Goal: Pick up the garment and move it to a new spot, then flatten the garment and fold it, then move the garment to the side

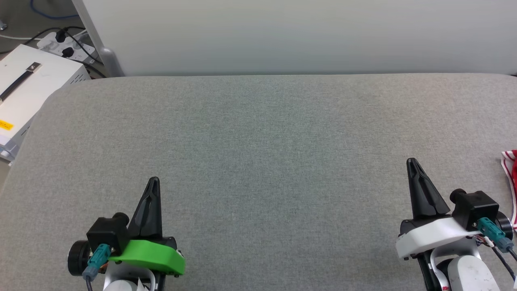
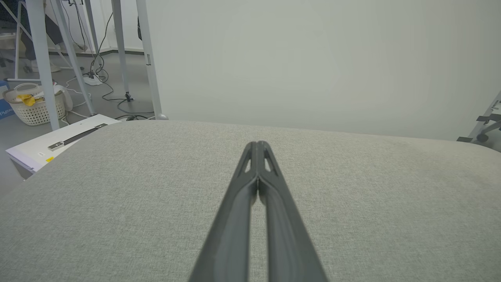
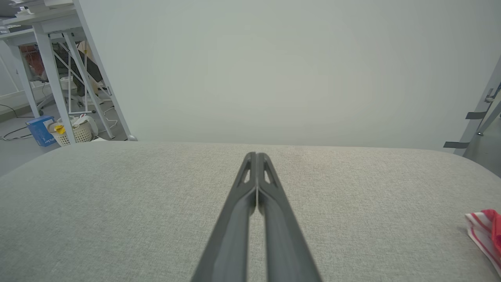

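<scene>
At the far right edge of the head view, a strip of the garment lies on the grey table. It shows red cloth with white-and-red striped trim, near the right gripper, to its right and apart from it. The rest is cut off, so I cannot tell whether it is folded or bunched. Both grippers are clenched on nothing, with the left gripper well away over bare table. That fits a shirt waiting to be fetched as well as one set aside. Either way the risk lies with the right arm: a sideways swing could catch the trim and drag the cloth, rumpling it or pulling it toward the table's edge.
</scene>
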Motion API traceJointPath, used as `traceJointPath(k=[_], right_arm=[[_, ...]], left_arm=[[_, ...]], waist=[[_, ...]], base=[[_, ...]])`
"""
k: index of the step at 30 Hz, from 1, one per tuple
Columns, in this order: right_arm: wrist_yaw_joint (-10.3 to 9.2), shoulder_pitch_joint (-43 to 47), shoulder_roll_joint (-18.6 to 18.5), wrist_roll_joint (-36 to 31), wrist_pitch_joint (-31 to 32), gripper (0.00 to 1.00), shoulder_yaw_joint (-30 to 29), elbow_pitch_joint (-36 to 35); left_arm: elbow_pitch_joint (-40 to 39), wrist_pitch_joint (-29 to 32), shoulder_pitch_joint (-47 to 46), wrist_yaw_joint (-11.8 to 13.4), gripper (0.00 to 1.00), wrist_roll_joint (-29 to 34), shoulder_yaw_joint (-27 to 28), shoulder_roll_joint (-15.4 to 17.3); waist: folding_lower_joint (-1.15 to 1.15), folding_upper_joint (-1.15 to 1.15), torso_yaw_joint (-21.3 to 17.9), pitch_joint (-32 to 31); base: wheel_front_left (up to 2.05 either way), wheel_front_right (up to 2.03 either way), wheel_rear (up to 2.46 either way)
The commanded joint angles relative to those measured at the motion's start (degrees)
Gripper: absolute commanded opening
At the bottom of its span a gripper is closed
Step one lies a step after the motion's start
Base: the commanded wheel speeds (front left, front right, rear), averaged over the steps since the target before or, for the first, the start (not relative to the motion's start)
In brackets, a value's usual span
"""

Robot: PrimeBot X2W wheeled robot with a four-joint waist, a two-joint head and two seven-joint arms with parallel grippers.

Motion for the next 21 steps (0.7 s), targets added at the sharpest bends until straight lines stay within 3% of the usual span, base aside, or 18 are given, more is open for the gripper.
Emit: traceJointPath(k=[1, 21], right_arm=[[-0.01, 0.6, 0.0, -0.8, 0.4, 0.0, 0.0, -0.4], [-0.02, 1.3, 0.0, -2.0, 2.5, 0.0, -0.1, -1.2]], left_arm=[[-0.2, 0.3, 0.0, 0.4, 0.0, 0.5, 0.0, -0.1], [-0.9, 2.6, 0.1, 1.6, 0.0, 2.3, 0.0, -0.1]], waist=[[0.0, 0.09, 0.0, 0.0], [0.0, 0.2, 0.1, -0.7]], base=[[0.0, 0.0, 0.0], [0.0, 0.0, 0.0]])
